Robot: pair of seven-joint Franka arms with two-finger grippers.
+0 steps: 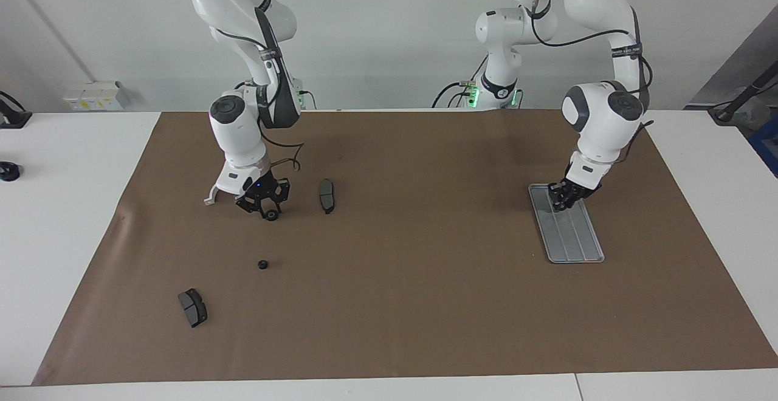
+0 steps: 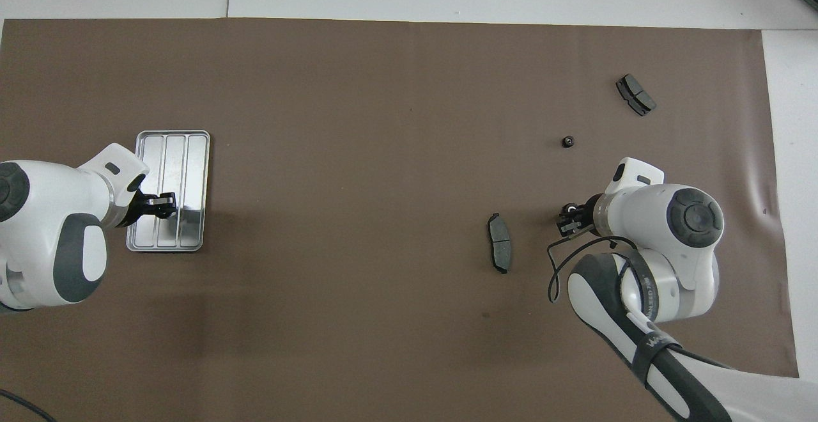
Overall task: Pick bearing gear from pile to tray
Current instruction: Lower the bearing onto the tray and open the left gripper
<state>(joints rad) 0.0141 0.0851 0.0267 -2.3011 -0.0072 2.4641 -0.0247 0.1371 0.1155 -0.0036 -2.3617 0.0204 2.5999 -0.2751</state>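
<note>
Dark brake pad (image 1: 192, 307) and loose gear (image 1: 263, 264) are seen lying farther out on the brown mat (image 1: 413, 304) than the right gripper (image 1: 270, 211), which is part open around a small black gear (image 1: 271, 215)

The small black gear is between the open fingertips, not yet gripped, low down at the right arm's end of the table; whether it is touching the mat cannot be told. A second brake pad (image 1: 326, 195) is laid just beside this gripper, toward the middle of the table. The left gripper (image 1: 562, 202) is lowered over the end of the metal tray (image 1: 580, 249) nearer the robots, at the left arm's end, well apart from the parts. The left gripper is closed on something, but what it holds cannot be made out. No part is seen lying on the tray's ridged bottom
</note>
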